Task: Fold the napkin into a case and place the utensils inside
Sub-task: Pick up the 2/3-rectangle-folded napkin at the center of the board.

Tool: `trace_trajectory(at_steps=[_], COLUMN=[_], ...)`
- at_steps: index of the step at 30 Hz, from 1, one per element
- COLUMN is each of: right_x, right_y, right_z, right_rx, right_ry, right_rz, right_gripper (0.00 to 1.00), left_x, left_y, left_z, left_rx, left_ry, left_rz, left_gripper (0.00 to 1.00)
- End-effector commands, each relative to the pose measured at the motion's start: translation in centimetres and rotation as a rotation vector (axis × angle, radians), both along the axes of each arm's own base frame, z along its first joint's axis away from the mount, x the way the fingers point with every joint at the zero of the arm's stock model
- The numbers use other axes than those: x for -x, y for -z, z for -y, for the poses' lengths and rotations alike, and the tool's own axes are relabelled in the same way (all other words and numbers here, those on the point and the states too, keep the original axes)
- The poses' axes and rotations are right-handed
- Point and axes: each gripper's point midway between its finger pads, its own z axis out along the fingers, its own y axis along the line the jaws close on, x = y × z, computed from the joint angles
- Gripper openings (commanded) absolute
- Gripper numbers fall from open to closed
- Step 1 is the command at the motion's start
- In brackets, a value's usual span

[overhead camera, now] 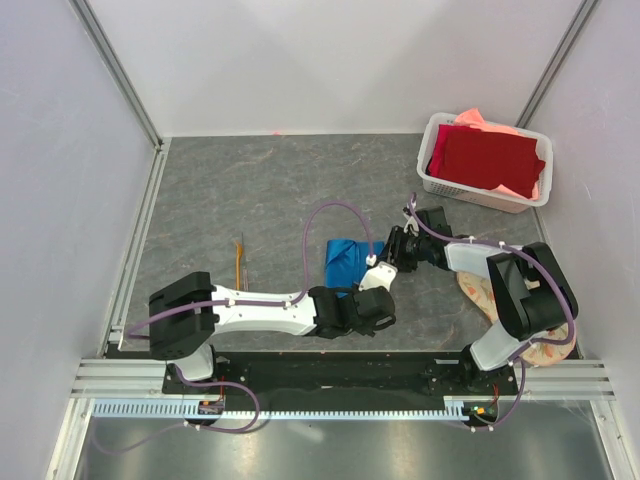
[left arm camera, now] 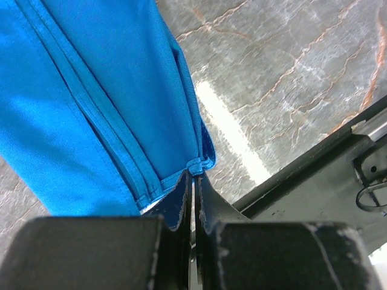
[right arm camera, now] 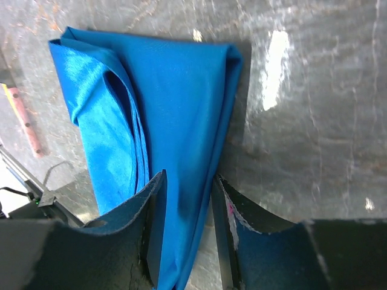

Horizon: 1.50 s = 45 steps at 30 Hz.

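Note:
The blue napkin (overhead camera: 345,262) lies folded into a compact layered bundle in the middle of the table. My left gripper (overhead camera: 347,290) reaches it from the near side. In the left wrist view that gripper (left arm camera: 195,178) is shut on the hemmed corner of the napkin (left arm camera: 91,90). My right gripper (overhead camera: 379,265) comes in from the right. In the right wrist view its jaws (right arm camera: 188,178) stand partly apart on either side of the napkin's (right arm camera: 169,90) folded long edge, a thin gap showing beside one finger. The thin orange utensils (overhead camera: 239,260) lie apart to the left.
A white basket (overhead camera: 440,180) at the back right holds a dark red cloth (overhead camera: 485,160) and a salmon-pink cloth (overhead camera: 480,118). A round floral mat (overhead camera: 475,295) lies under the right arm. A metal rail (overhead camera: 140,230) runs along the left wall.

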Motion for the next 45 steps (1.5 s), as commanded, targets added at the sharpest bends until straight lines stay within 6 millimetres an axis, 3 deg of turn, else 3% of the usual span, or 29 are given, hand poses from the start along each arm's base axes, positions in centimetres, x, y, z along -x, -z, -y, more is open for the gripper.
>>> trace_trajectory(at_steps=[1, 11, 18, 23, 31, 38, 41, 42, 44, 45], right_x=[-1.3, -1.2, -0.3, 1.3, 2.4, 2.3, 1.9, 1.8, 1.8, 1.8], right_y=[0.9, 0.9, 1.1, 1.7, 0.5, 0.4, 0.0, -0.1, -0.2, -0.2], right_z=[0.2, -0.3, 0.0, 0.5, 0.0, -0.2, -0.4, -0.5, -0.6, -0.5], right_rx=[0.014, -0.018, -0.008, -0.007, -0.073, -0.099, -0.109, -0.113, -0.117, -0.114], right_ry=[-0.003, -0.004, -0.005, 0.003, 0.009, 0.021, 0.02, 0.021, 0.019, 0.021], right_rz=[0.032, 0.03, 0.012, -0.009, 0.013, 0.014, 0.029, 0.031, 0.035, 0.034], right_gripper=[0.43, 0.35, 0.39, 0.47, 0.49, 0.45, 0.35, 0.26, 0.18, 0.14], left_x=[0.1, 0.2, 0.3, 0.1, 0.1, 0.4, 0.9, 1.1, 1.6, 1.7], left_y=[-1.9, -2.2, -2.2, -3.3, -4.5, -3.6, -3.5, -3.5, -3.7, -3.5], left_z=[0.2, 0.2, 0.1, 0.1, 0.4, 0.4, 0.7, 0.8, 1.0, 0.8], left_rx=[0.075, 0.081, 0.092, 0.114, 0.14, 0.125, 0.139, 0.141, 0.161, 0.163], left_ry=[-0.026, -0.016, -0.023, -0.024, -0.015, -0.01, 0.011, 0.031, 0.05, 0.054], left_rz=[-0.003, -0.001, -0.007, 0.007, 0.012, -0.008, -0.027, -0.03, -0.047, -0.053], left_gripper=[0.02, 0.02, 0.02, 0.02, 0.02, 0.02, 0.02, 0.06, 0.22, 0.43])
